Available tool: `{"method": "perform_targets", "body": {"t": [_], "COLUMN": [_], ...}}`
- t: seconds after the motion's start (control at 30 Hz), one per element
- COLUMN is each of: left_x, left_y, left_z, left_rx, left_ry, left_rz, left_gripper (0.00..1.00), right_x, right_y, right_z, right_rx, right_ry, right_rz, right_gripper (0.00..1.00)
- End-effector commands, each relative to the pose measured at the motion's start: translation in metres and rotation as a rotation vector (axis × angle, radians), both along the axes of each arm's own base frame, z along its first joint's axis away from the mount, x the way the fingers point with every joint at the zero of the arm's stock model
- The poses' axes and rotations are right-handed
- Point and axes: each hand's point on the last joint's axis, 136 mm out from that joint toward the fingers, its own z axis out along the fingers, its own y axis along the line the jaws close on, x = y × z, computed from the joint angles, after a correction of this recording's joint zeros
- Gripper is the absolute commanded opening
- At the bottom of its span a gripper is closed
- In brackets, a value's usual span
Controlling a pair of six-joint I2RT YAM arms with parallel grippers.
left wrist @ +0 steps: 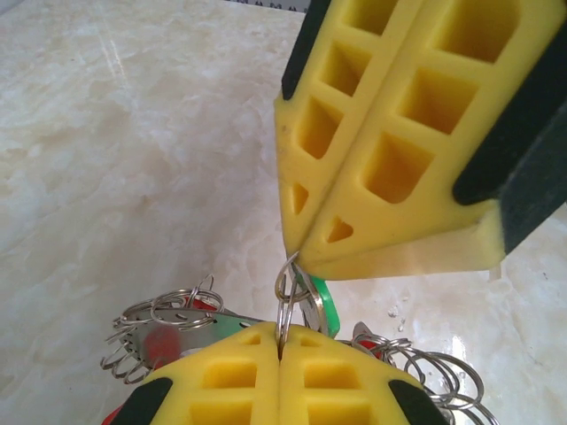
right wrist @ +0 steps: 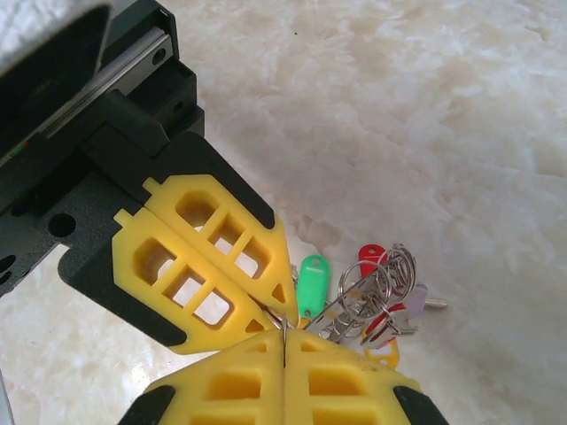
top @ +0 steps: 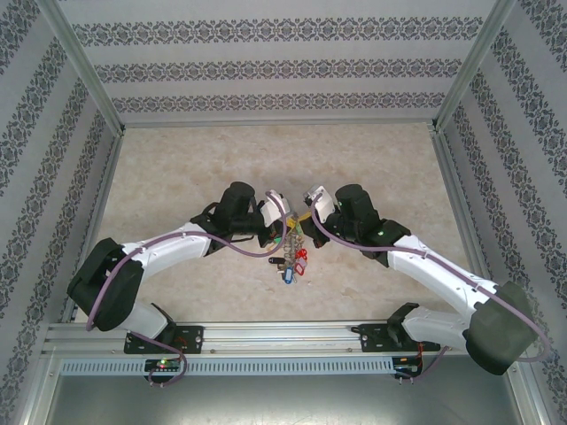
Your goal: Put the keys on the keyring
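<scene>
L gripper (left wrist: 280,352): jaws pressed shut, w/ a thin wire loop (left wrist: 285,301) nipped at the very tips. R gripper (right wrist: 283,356): jaws likewise shut, and the same loop seems to be caught at their tips. The two sets of jaws are set nose to nose, nearly touching. The loop is thus spanned btw. them, and neither arm can be called nearer.

In the left wrist view the loop is seen almost edge-on. Its long axis runs from one tip straight to the other, in line w/ the seam of the L jaws. A green tag (left wrist: 326,305) is hung just behind it. Whether the loop is that tag's own small ring or part of the keyring cannot be told, the wires being too fine & crowded.

The bulk of the keyring (top: 289,252), w/ its fringe of small rings and a red tag (right wrist: 370,255), is spread just below and to both sides of the tips, toward the arms' bases, over the worktop (left wrist: 133,159).

The coming move is judged to turn on that single pinch point: wire must be slid along wire there, so a sideways pull by either arm would likely be passed to the other.
</scene>
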Motion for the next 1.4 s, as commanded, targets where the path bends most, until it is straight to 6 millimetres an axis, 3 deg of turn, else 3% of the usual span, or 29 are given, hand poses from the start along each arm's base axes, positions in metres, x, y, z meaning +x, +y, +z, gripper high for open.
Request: {"method": "perform_targets", "body": {"t": [0.0, 0.23, 0.37, 0.67, 0.9, 1.1, 1.27, 1.37], "left_x": [0.006, 0.001, -0.001, -0.003, 0.0, 0.004, 0.007, 0.008], "left_y": [-0.006, -0.003, 0.001, 0.007, 0.006, 0.004, 0.001, 0.001], "left_z": [0.024, 0.012, 0.01, 0.013, 0.003, 0.007, 0.011, 0.009], "left_rx": [-0.078, -0.035, -0.019, 0.015, 0.057, 0.051, 0.042, 0.049], "left_ry": [-0.074, -0.044, -0.041, -0.061, -0.037, -0.045, -0.056, -0.05], "left_rz": [0.026, 0.011, 0.026, 0.03, 0.018, 0.027, 0.025, 0.028], "left_gripper": [0.0, 0.0, 0.18, 0.25, 0.24, 0.24, 0.17, 0.06], "right_x": [0.008, 0.01, 0.008, 0.005, 0.007, 0.005, 0.006, 0.008], "right_y": [-0.006, 0.006, 0.013, 0.02, 0.023, 0.025, 0.024, 0.022], "right_z": [-0.009, -0.002, 0.01, 0.013, 0.015, 0.015, 0.013, 0.011], "right_rx": [-0.004, 0.044, 0.074, 0.08, 0.081, 0.082, 0.076, 0.069], "right_ry": [0.019, 0.006, -0.016, -0.031, -0.035, -0.035, -0.03, -0.029], "right_rz": [-0.049, -0.009, 0.029, 0.08, 0.088, 0.104, 0.102, 0.086], "right_gripper": [0.0, 0.0, 0.0, 0.0, 0.0, 0.0, 0.0, 0.0]}}
